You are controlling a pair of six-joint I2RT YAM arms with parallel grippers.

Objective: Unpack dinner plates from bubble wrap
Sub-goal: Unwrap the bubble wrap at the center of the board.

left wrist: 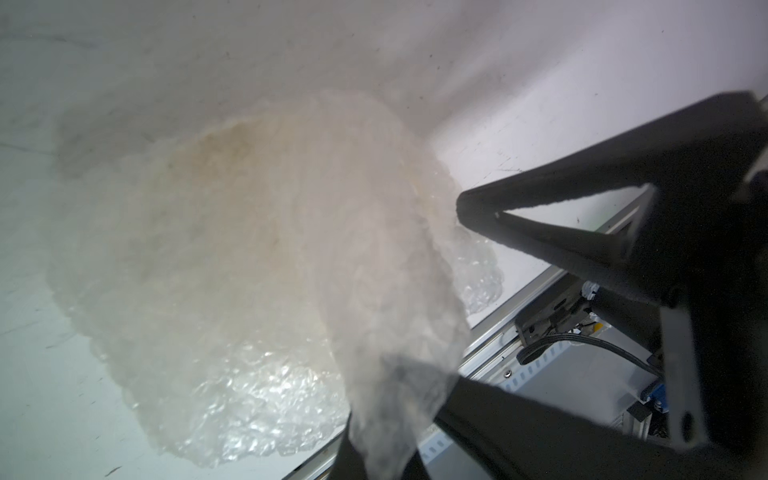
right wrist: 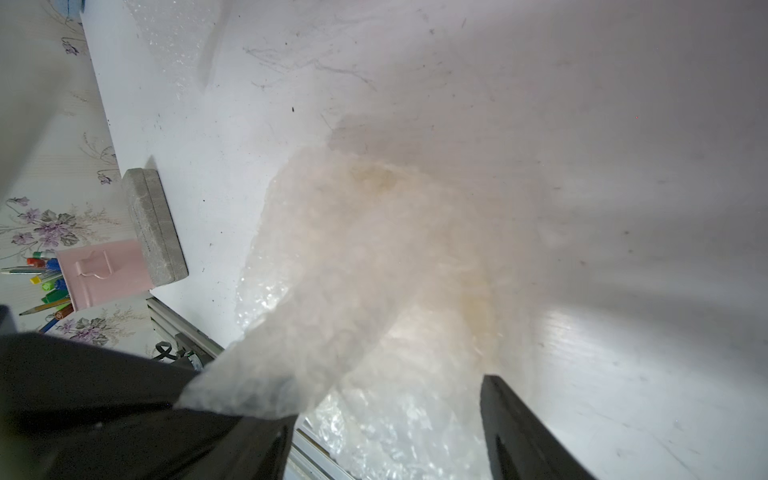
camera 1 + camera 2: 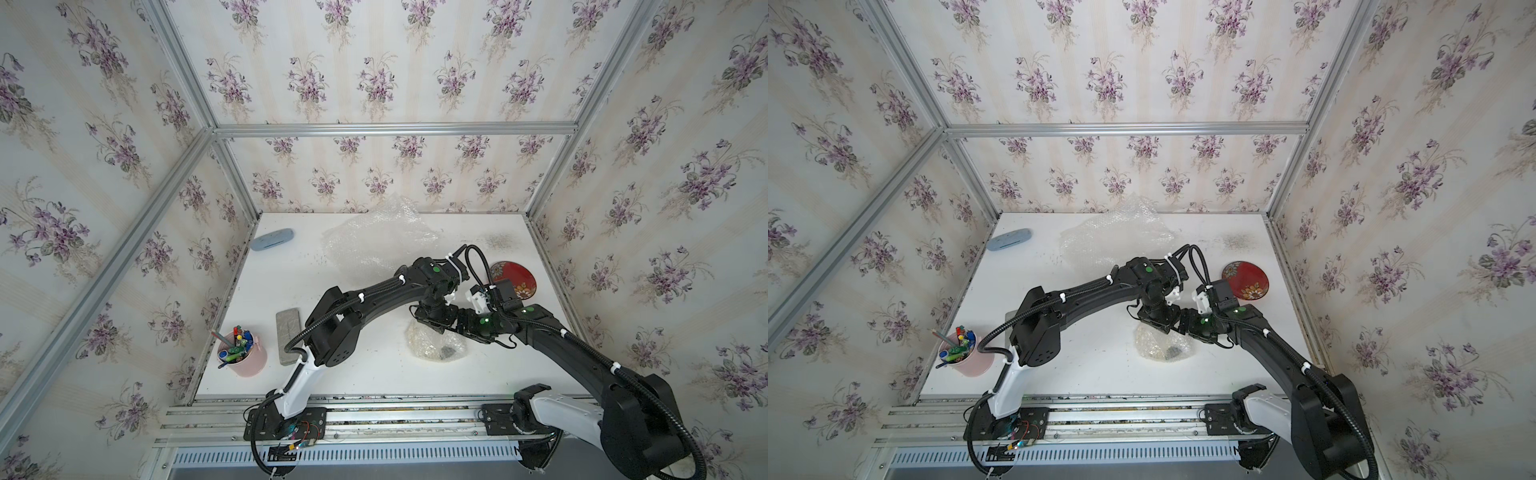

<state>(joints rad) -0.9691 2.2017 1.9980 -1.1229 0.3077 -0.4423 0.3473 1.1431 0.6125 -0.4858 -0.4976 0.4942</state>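
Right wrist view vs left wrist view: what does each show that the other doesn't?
Right wrist only: pink pen cup, grey rectangular case. Left wrist only: slotted pale cable duct. Both: round bundle of clear bubble wrap on the white table, one flap held up by the shut left pincer.

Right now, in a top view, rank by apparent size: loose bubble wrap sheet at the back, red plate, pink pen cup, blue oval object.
1. loose bubble wrap sheet, clearly largest.
2-3. red plate and pink pen cup: look alike; the cup sits nearer the camera, so unranked.
4. blue oval object, smallest.
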